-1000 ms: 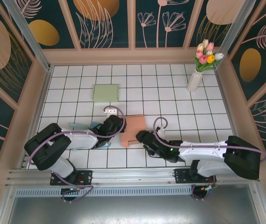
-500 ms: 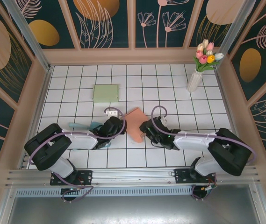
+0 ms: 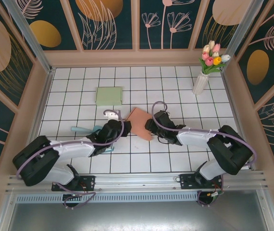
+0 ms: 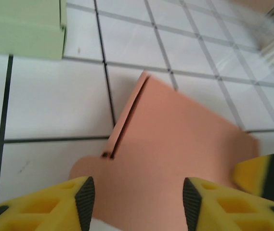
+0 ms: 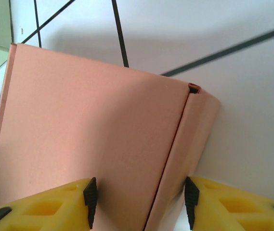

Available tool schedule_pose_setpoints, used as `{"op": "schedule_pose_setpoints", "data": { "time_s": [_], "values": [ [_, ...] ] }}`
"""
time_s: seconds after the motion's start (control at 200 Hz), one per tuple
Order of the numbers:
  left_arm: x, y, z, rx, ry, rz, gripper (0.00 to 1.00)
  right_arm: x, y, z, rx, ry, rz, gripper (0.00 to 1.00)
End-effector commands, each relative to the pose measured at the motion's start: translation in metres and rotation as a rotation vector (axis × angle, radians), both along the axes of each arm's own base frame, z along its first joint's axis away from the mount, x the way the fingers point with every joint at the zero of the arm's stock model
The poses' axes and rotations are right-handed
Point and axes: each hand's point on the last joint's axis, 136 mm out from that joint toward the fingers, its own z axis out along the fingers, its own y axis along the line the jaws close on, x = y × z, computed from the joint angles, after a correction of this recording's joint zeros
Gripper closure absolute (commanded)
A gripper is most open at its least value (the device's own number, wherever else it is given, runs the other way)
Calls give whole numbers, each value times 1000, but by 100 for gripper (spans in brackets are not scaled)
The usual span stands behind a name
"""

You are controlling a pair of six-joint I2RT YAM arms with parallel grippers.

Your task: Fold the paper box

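The pink paper box (image 3: 139, 122) lies flat on the white tiled table between my two grippers, turned like a diamond. My left gripper (image 3: 123, 129) is at its left corner. In the left wrist view its jaws (image 4: 137, 204) stand apart over the box's face (image 4: 175, 144), and the pads touch no edge. My right gripper (image 3: 149, 126) is at the box's right corner. In the right wrist view (image 5: 140, 199) its jaws are apart across the box (image 5: 88, 125). The right pad (image 5: 190, 199) sits against the folded side flap (image 5: 189, 139); the left pad lies over the main face.
A flat green box (image 3: 109, 96) lies behind the pink one, toward the back left. A white vase of tulips (image 3: 202, 81) stands at the back right corner. A teal object (image 3: 84, 130) lies beside the left arm. Walls ring the table.
The pink box has slid away from the near edge and turned to a diamond. The right gripper followed it toward the back, narrowing. The left jaws have widened.
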Motion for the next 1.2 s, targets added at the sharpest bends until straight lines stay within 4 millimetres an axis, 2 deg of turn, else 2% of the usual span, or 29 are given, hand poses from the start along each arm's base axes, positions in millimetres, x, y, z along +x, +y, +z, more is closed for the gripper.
{"op": "schedule_pose_setpoints", "data": {
  "time_s": [0.0, 0.065, 0.16, 0.38, 0.475, 0.656, 0.776, 0.801, 0.931, 1.151, 1.156, 1.196],
  "values": [
    [2, 9, 13, 0, -26, 45, 37, -3, -4, -9, -82, 16, 113, 47],
    [7, 8, 16, 8, -23, 55, 34, 0, -7, -9, -98, 16, 132, 48],
    [12, 2, 10, -7, 14, 60, 33, 5, -13, -8, -119, 9, 135, 47],
    [22, -15, -13, -77, 154, 94, 29, 6, -7, -6, -93, 14, 181, 47],
    [29, -24, -14, -92, 208, 110, 27, 6, -5, -9, -89, 19, 191, 47],
    [46, -14, -25, 19, 285, 218, 21, 4, -4, -13, -90, 32, 207, 49],
    [47, -7, -41, 78, 371, 272, 19, 6, -5, -11, -88, 31, 208, 48],
    [48, -6, -42, 81, 379, 283, 10, 6, -5, -11, -88, 31, 209, 48],
    [44, -6, -43, 61, 408, 295, 5, 6, -6, -10, -89, 32, 209, 48],
    [33, -15, -53, 22, 496, 269, 4, 6, -6, -10, -84, 34, 214, 48],
    [36, -19, -48, 11, 489, 266, 4, 6, -6, -10, -84, 35, 215, 48],
    [38, -22, -54, 21, 506, 269, 4, 6, -6, -10, -84, 33, 215, 48]
  ]
}}
